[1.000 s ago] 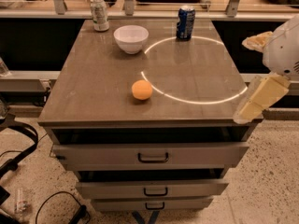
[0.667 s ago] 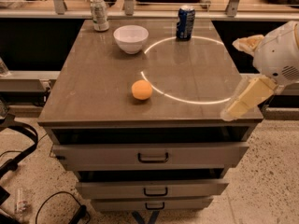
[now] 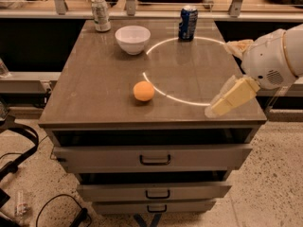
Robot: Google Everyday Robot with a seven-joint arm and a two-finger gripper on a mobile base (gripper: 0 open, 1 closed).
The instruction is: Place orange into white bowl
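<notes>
The orange (image 3: pixel 143 91) lies on the brown tabletop (image 3: pixel 99 79), near its middle front. The white bowl (image 3: pixel 132 39) stands upright and empty at the back, left of centre. My gripper (image 3: pixel 218 78) comes in from the right, over the table's right front part. It is open and empty, with one cream finger (image 3: pixel 232 97) pointing down-left and the other finger (image 3: pixel 238 46) further back. The gripper is well to the right of the orange and apart from it.
A silver can (image 3: pixel 100 14) stands at the back left corner and a blue can (image 3: pixel 188 23) at the back, right of the bowl. A bright ring of light (image 3: pixel 163 94) lies on the tabletop. Drawers with handles (image 3: pixel 155 160) sit below the top. Cables (image 3: pixel 19 150) lie on the floor at the left.
My gripper has moved left, from beside the table's right edge to over its right front part. The orange, bowl and cans have not moved.
</notes>
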